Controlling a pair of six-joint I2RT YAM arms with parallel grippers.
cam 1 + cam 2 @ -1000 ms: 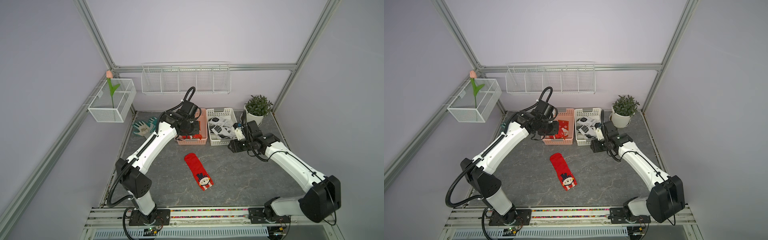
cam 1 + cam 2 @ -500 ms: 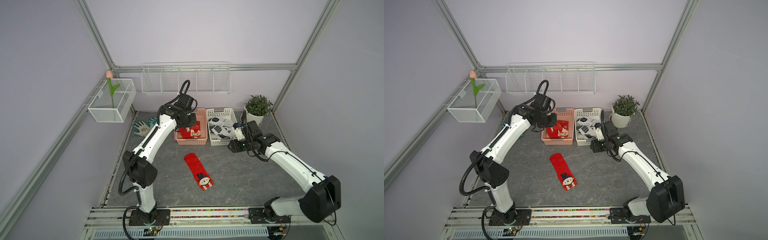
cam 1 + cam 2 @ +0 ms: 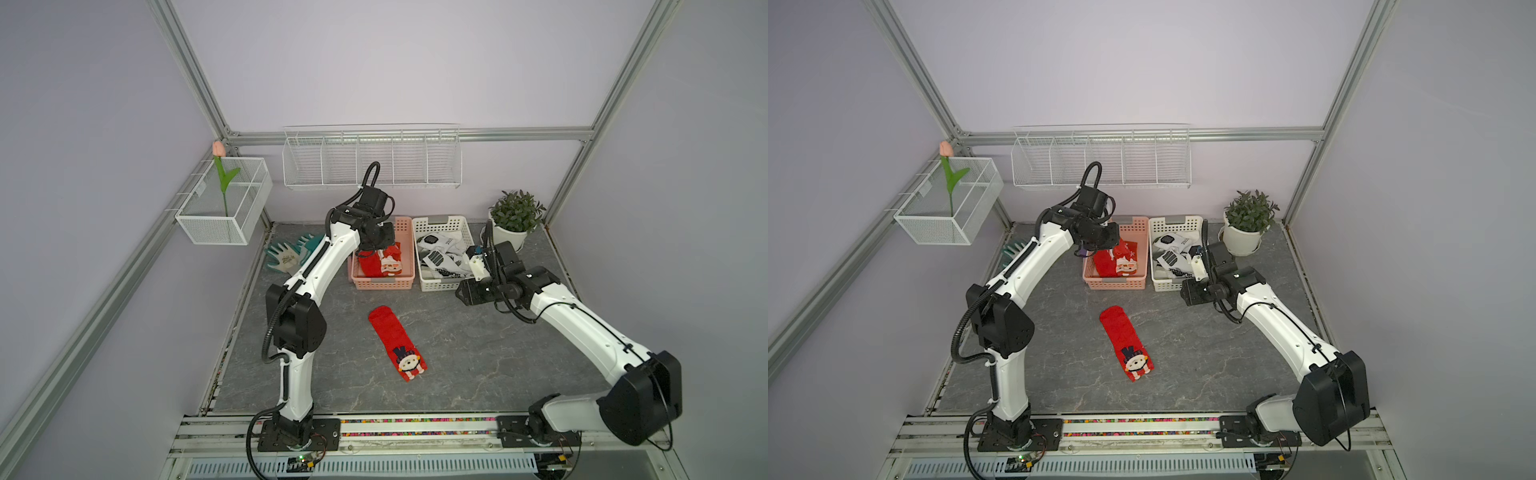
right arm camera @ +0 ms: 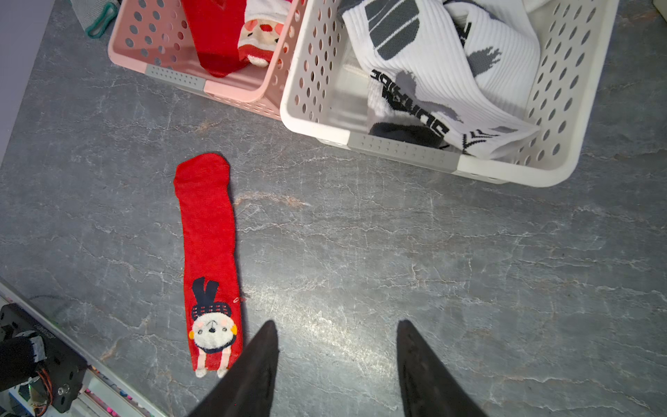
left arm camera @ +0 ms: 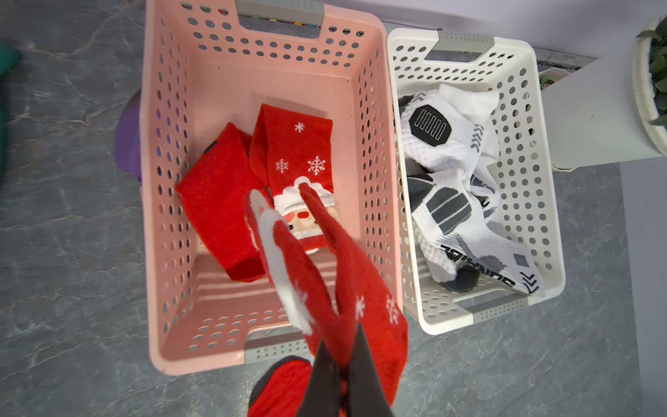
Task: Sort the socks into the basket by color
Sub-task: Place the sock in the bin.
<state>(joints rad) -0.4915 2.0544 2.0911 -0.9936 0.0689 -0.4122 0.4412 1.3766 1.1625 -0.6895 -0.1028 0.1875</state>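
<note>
Left gripper [image 5: 342,361] shifted; red sock [image 5: 355,285] dangles beneath.

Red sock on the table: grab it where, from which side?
Pinch the sock at its plain end, nearest the pink basket, from straight above, jaws across its width. It lies flat and straight; no edge stands up.

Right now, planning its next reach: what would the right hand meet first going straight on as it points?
Likely bare tabletop, between the loose red sock and the white basket; the open right hand holds nothing. Depth is unclear.
</note>
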